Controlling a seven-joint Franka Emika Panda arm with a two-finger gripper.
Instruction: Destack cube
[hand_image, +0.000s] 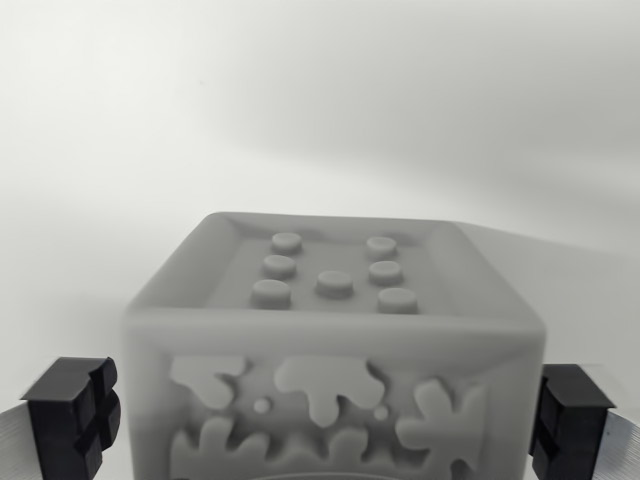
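Cube, a grey moulded plastic block with seven raised round studs on its top face and splat-shaped relief on the side towards me, fills the lower middle of my wrist view. It sits between my two black finger pads, one at the view's left and the other at the view's right, so the midpoint of my jaws falls on its near face. My jaws are spread, a pad on either side of the block; whether the pads already touch its side walls I cannot tell, since the near edges are blurred.

What the cube rests on is hidden below the frame, so I cannot see a lower cube, nor where on the pale worktop the stack lies; no edge or corner shows.

To do this step well, I judge I should close evenly on the two side walls, keeping the block centred, then lift straight up without tilting, so that anything underneath is not dragged along.
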